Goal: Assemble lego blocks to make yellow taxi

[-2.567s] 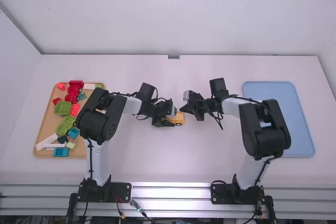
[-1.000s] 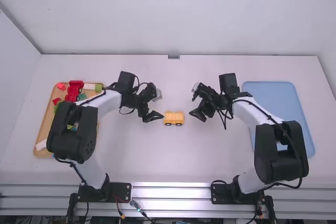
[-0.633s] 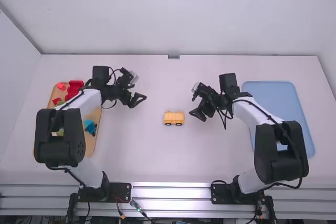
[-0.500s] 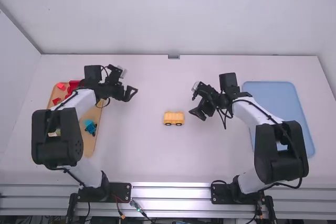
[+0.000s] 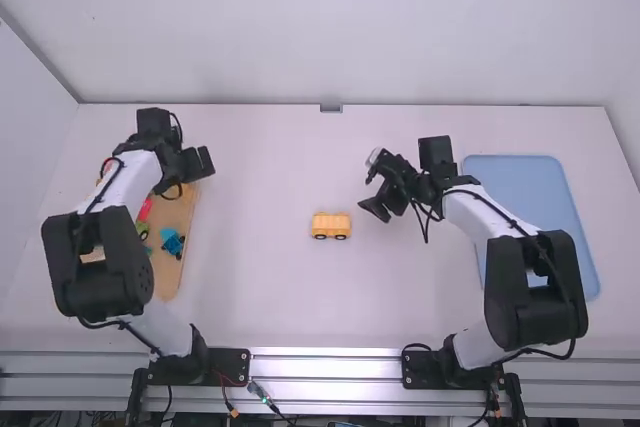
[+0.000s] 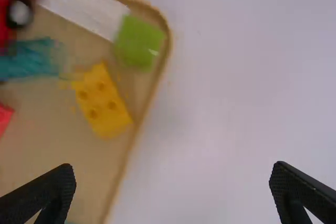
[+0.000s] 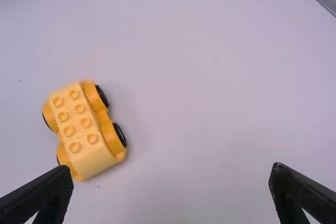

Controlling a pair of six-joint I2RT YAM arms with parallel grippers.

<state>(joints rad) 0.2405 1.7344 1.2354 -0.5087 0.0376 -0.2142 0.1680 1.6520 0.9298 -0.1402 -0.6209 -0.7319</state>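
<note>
My left gripper [image 5: 200, 161] hangs over the wooden tray's far right corner; in the left wrist view the left gripper [image 6: 173, 190] is open and holds nothing. A yellow brick [image 6: 103, 100] with studs lies in the tray beside its edge, close to a green block [image 6: 138, 42]. The yellow car [image 5: 331, 226], a block on a wheeled base, stands on the table between the arms. Beyond and to the right of the car is my right gripper [image 5: 375, 209]; in the right wrist view this right gripper [image 7: 172, 190] is open, with the car [image 7: 80, 124] off to one side.
The wooden tray [image 5: 187, 237] at the left, partly under the left arm, holds loose blocks, among them a teal piece [image 6: 29, 59], a white block [image 6: 81, 4] and a red wheeled piece [image 6: 9, 3]. A blue tray [image 5: 520, 175] lies at the right, partly behind the right arm.
My left gripper has left the yellow car and swung left to the wooden tray. The right gripper backed off from the car earlier and has since stayed almost still. The car remains standing on the table.
</note>
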